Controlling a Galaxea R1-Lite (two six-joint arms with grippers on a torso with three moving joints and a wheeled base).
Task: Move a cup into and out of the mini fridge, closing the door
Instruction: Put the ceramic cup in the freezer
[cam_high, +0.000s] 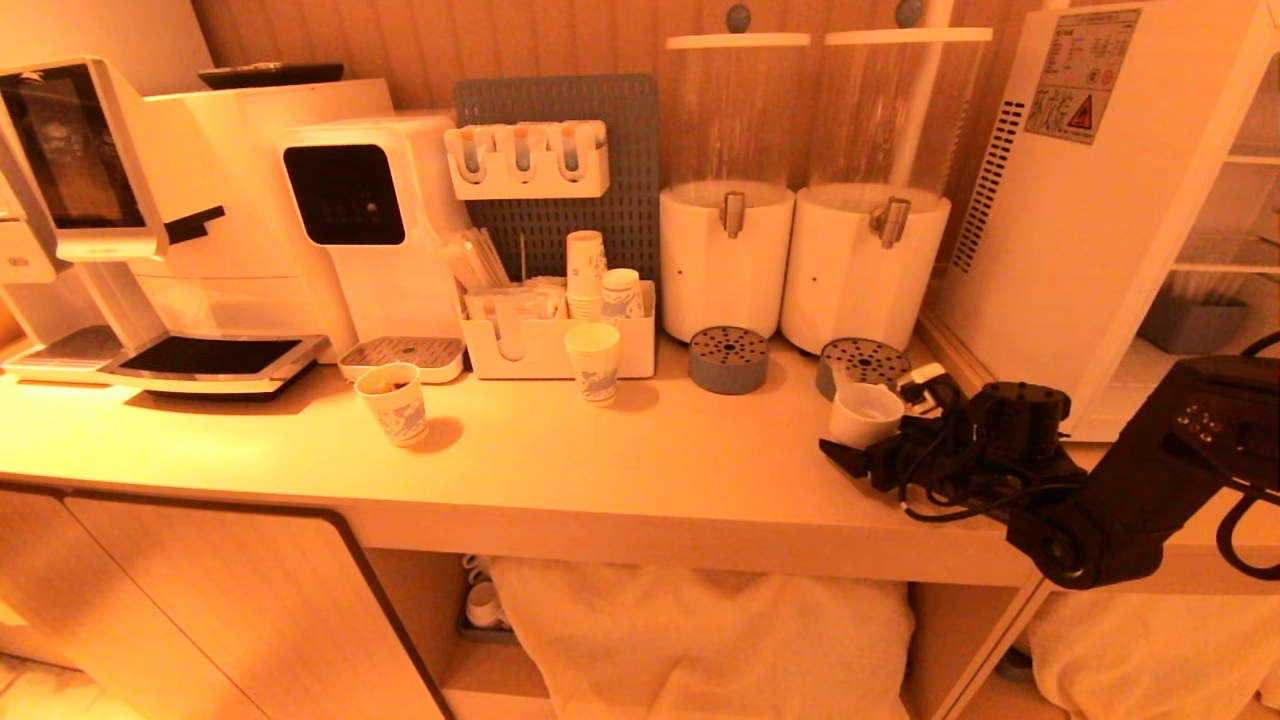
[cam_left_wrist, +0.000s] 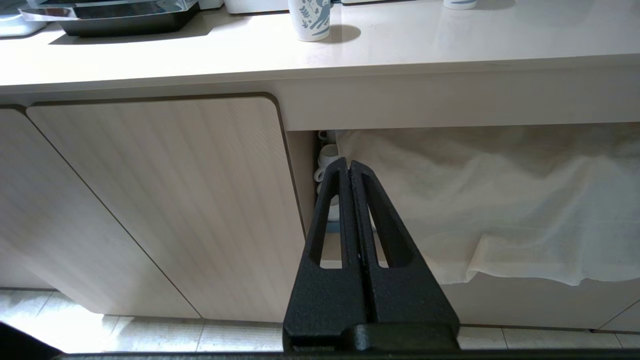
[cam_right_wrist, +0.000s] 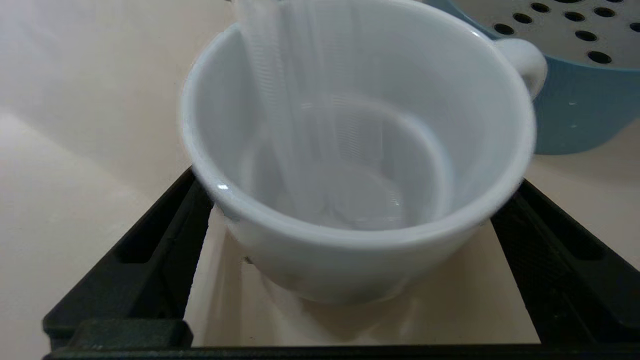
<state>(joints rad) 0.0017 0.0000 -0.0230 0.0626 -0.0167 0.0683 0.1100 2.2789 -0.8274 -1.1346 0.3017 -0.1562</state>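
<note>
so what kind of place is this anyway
Probably a self-serve drinks counter, as in a cafe or office pantry. Two white drink machines stand on a long countertop beside two tall tapped dispensers, an organiser with stacked paper cups, and a mini fridge.

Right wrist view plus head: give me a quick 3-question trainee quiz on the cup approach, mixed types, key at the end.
1. True or false: the right gripper has already closed on the cup.
2. Multiple choice: the cup stands closest to A) the coffee machine B) a blue-grey perforated drip tray C) the printed paper cups.
3. Short answer: where is the left gripper, and how are its fingers set?

Key
1. False: its fingers stand open on either side of the cup, with gaps.
2. B.
3. Parked below the counter in front of the cabinet, fingers shut and empty.
</note>
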